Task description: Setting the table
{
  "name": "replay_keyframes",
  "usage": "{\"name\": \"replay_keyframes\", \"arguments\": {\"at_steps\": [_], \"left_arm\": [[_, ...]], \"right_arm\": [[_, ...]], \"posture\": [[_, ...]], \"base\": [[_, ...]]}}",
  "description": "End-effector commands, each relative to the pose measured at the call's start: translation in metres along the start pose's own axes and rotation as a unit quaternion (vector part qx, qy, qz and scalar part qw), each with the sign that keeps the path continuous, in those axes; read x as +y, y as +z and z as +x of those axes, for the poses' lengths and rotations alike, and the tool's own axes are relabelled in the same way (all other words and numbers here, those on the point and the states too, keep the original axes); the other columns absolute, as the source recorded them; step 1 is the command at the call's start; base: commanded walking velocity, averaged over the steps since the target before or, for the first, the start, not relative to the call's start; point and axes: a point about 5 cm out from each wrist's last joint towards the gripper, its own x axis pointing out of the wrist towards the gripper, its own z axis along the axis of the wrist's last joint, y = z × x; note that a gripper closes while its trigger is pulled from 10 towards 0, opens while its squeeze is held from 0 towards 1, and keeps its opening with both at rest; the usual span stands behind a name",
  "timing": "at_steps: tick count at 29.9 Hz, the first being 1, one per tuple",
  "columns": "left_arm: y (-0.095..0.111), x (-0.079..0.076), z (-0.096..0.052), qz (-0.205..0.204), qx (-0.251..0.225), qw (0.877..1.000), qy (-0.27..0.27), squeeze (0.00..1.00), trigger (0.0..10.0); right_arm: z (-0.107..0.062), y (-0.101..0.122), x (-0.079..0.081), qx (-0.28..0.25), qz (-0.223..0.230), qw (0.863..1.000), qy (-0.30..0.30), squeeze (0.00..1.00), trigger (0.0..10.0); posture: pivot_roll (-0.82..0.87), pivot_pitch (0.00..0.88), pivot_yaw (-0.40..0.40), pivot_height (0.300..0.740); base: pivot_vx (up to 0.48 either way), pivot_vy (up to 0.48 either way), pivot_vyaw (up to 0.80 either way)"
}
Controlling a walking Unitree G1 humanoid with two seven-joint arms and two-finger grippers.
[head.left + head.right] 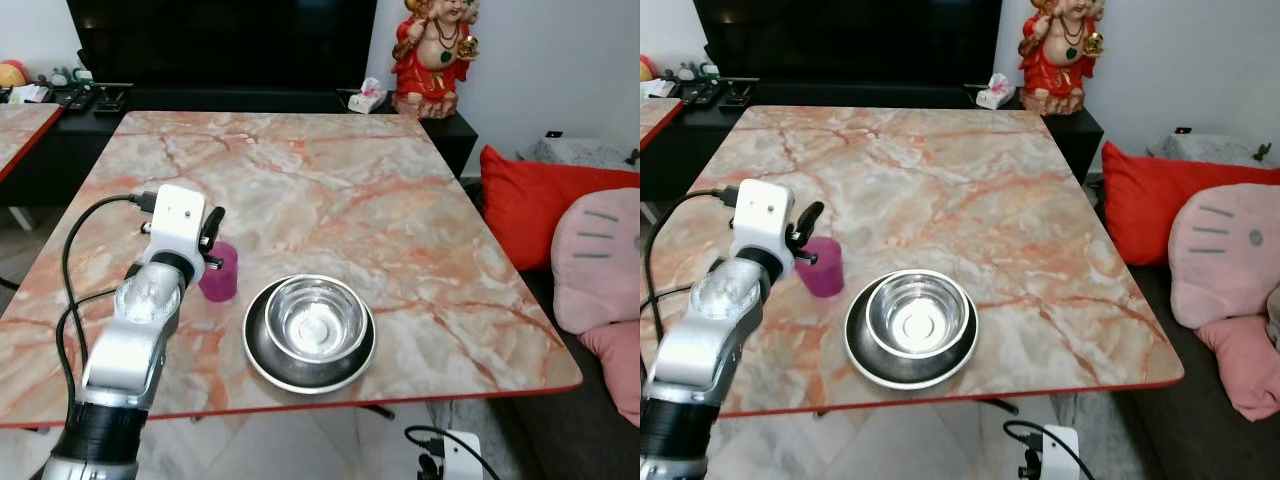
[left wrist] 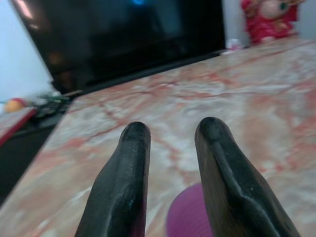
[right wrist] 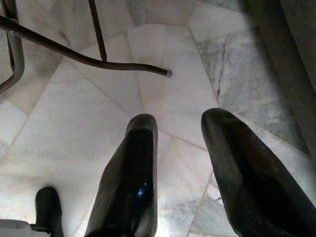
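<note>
Head eyes overlook table (image 1: 330, 190); right wrist faces floor (image 3: 163, 103).

We stood in a home living room: a marble-patterned table (image 1: 330, 190) faced a large dark television (image 1: 220, 40) on a low black cabinet (image 1: 250, 100), beside a red figurine (image 1: 435, 55). A sofa to the right held a red cushion (image 1: 530, 205) and pink cushions (image 1: 600, 260).
</note>
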Motion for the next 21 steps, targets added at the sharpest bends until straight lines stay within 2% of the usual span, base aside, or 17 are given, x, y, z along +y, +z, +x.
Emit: {"name": "replay_keyframes", "arguments": {"at_steps": [1, 4, 7, 10, 17, 21], "left_arm": [[-0.004, -0.001, -0.005, 0.021, -0.027, 0.999, 0.019, 0.00, 10.0], [-0.008, -0.004, -0.010, 0.029, -0.036, 0.999, 0.012, 0.00, 10.0], [-0.017, -0.011, -0.017, 0.023, -0.044, 0.999, -0.004, 0.00, 10.0], [-0.019, -0.013, -0.018, 0.030, -0.052, 0.998, -0.010, 0.00, 10.0], [-0.020, -0.011, -0.012, 0.025, -0.068, 0.997, -0.020, 0.00, 10.0], [-0.021, -0.011, -0.010, 0.023, -0.070, 0.997, -0.021, 0.00, 10.0]], "right_arm": [[-0.001, -0.001, -0.004, -0.002, 0.003, 1.000, -0.013, 0.00, 10.0], [-0.001, -0.001, -0.005, -0.002, 0.003, 1.000, -0.015, 0.00, 10.0], [-0.006, -0.012, -0.011, -0.001, 0.004, 1.000, -0.026, 0.00, 10.0], [-0.008, -0.015, -0.015, 0.002, 0.010, 0.999, -0.037, 0.00, 10.0], [-0.015, -0.031, -0.025, 0.022, 0.019, 0.998, -0.059, 0.00, 10.0], [-0.017, -0.034, -0.025, 0.026, 0.022, 0.998, -0.061, 0.00, 10.0]], "posture": [[0.10, 0.000, -0.067, 0.740], [0.10, 0.000, -0.064, 0.740], [0.10, 0.000, -0.059, 0.740], [0.10, 0.000, -0.052, 0.740], [0.08, 0.000, -0.015, 0.740], [0.07, 0.000, -0.009, 0.740]], "base": [[0.000, 0.000, 0.00], [0.000, 0.000, 0.00], [0.000, 0.000, 0.00], [0.000, 0.000, 0.00], [0.000, 0.000, 0.00], [0.000, 0.000, 0.00]]}}
